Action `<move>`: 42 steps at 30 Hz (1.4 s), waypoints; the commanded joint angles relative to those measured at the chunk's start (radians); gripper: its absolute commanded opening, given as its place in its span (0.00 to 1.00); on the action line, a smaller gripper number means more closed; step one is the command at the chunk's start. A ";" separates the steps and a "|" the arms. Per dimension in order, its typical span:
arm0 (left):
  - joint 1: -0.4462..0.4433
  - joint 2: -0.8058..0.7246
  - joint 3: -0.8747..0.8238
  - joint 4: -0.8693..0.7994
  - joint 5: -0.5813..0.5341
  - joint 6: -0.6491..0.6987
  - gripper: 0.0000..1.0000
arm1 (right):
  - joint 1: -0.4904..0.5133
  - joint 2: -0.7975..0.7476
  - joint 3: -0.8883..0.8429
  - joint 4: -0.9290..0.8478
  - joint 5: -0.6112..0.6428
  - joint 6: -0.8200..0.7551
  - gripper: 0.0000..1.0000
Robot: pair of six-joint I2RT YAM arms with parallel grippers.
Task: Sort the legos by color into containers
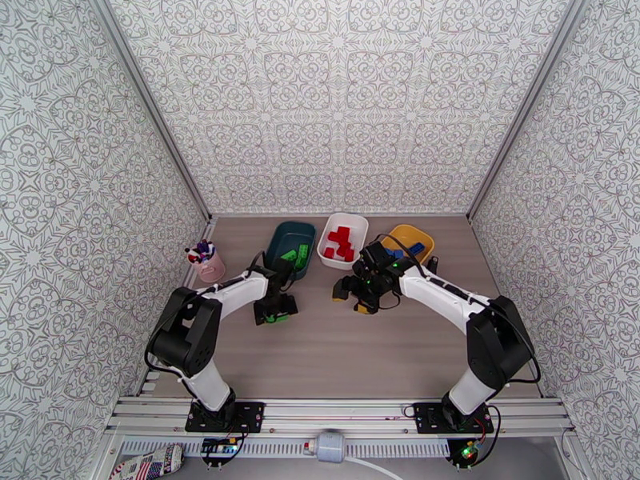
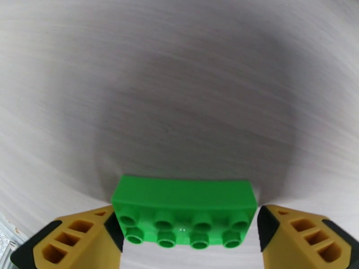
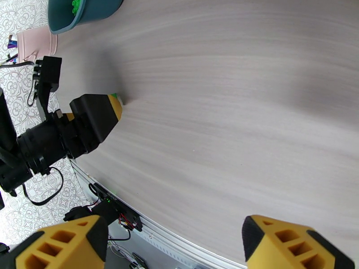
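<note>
Green lego [image 2: 184,198], glossy, eight-studded, sits between left tool's [image 2: 186,223] yellow fingers [image 2: 76,240], perhaps touching.

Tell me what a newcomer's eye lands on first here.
A bright green brick clamped endwise in the left gripper, close-up in the left wrist view. Then, at the far edge of the table, three trays: the teal tray holds green bricks, the white tray red bricks, the yellow tray blue bricks. The right gripper hangs open.
</note>
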 commanded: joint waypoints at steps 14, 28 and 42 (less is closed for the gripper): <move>-0.014 -0.146 0.036 0.001 0.083 0.032 0.57 | 0.009 0.043 0.085 0.004 -0.008 -0.004 0.83; 0.144 0.061 0.566 -0.121 0.163 0.168 0.73 | 0.015 0.297 0.611 -0.163 -0.061 -0.040 0.83; 0.143 -0.107 0.465 -0.038 0.139 0.169 0.99 | -0.075 0.132 0.407 -0.212 0.052 -0.127 0.84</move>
